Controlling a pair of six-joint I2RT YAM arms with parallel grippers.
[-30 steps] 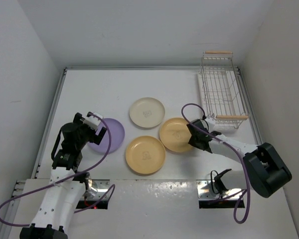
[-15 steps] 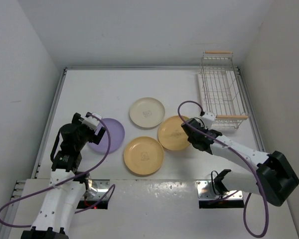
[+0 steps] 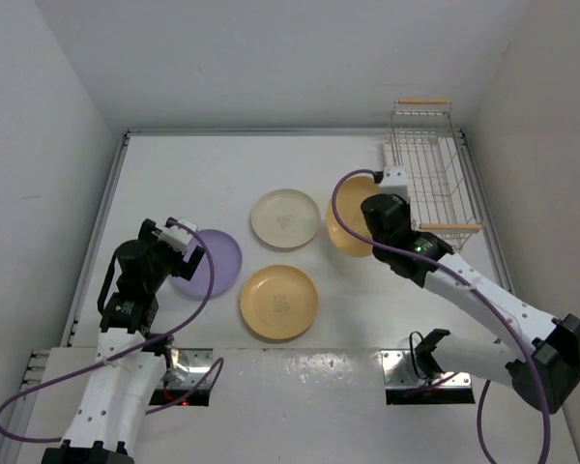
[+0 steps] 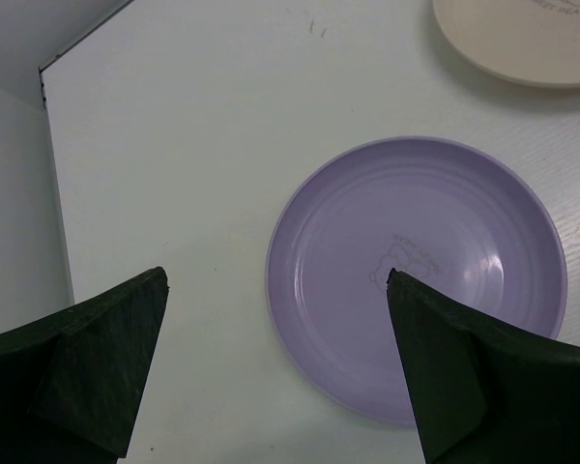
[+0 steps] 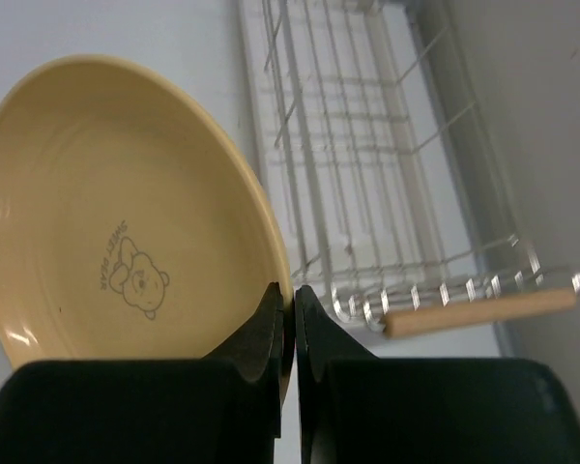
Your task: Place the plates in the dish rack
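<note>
Yellow plate (image 3: pixel 343 230), rim pinched in the right gripper (image 5: pixel 290 295), needs turning edge-on to the dividers of the rack (image 3: pixel 420 164) at upper right. Left gripper (image 4: pixel 275 290) gapes wide.

A lavender plate (image 4: pixel 416 280), cream plate (image 3: pixel 285 218) and two yellow plates (image 5: pixel 126 261) are recorded, apparently all bear-printed; the rack (image 3: pixel 423 179) is white.

The round matte yellow-orange plate (image 3: pixel 344 228) that lay flat right of centre in the top view a second ago is now off the table. It is tipped up on edge and has been carried toward the upper right, near the white wire dish rack (image 3: pixel 423 182). The right gripper (image 5: pixel 291 298), pinched on its rim, has risen with it. The second yellow-orange plate (image 3: pixel 278 303) at lower centre has slid slightly left.
</note>
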